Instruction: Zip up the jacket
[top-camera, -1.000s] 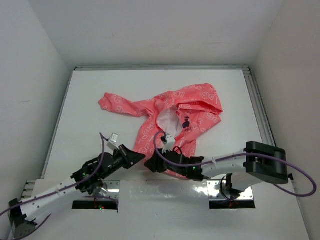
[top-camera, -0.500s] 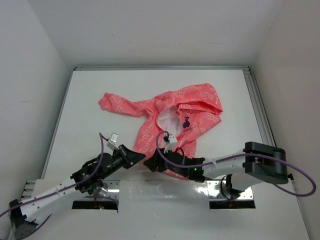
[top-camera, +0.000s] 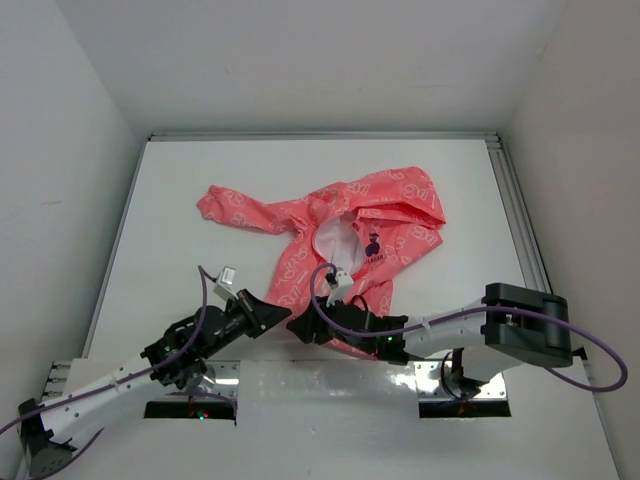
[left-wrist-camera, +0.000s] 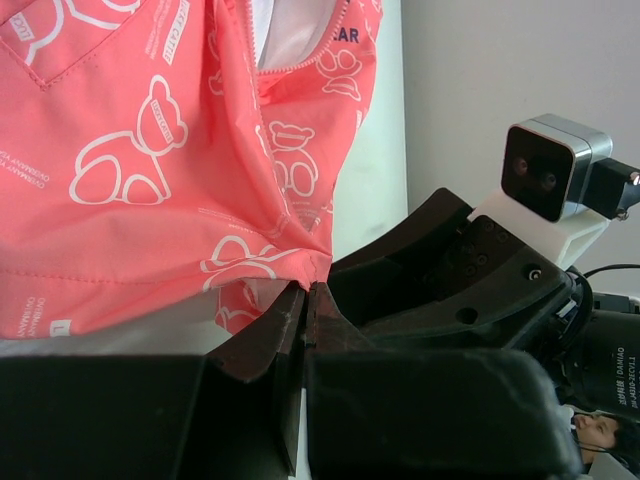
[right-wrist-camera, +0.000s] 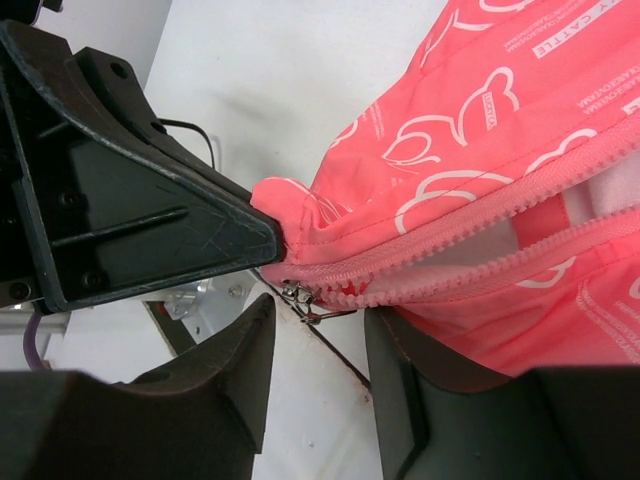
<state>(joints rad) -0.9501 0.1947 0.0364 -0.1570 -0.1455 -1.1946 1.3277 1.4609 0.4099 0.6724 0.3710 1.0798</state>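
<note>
pale print on the jacket (right-wrist-camera: 500, 150): "cattle" and, cut off, dark print "ear"; smaller lettering unreadable

Hidden and cut-off parts, three views.

From above, the right gripper (top-camera: 312, 328) is covering the bottom hem of the jacket (top-camera: 345, 225). The chest emblem (top-camera: 371, 245) is showing too small to read. In the left wrist view the jacket is running off the top and left edges, and its small printed lettering is blurring. In the right wrist view it is running off the top and right edges. The zipper pull (right-wrist-camera: 304, 298) is sitting between the fingers (right-wrist-camera: 235, 370); cannot tell whether they are touching it.
</note>
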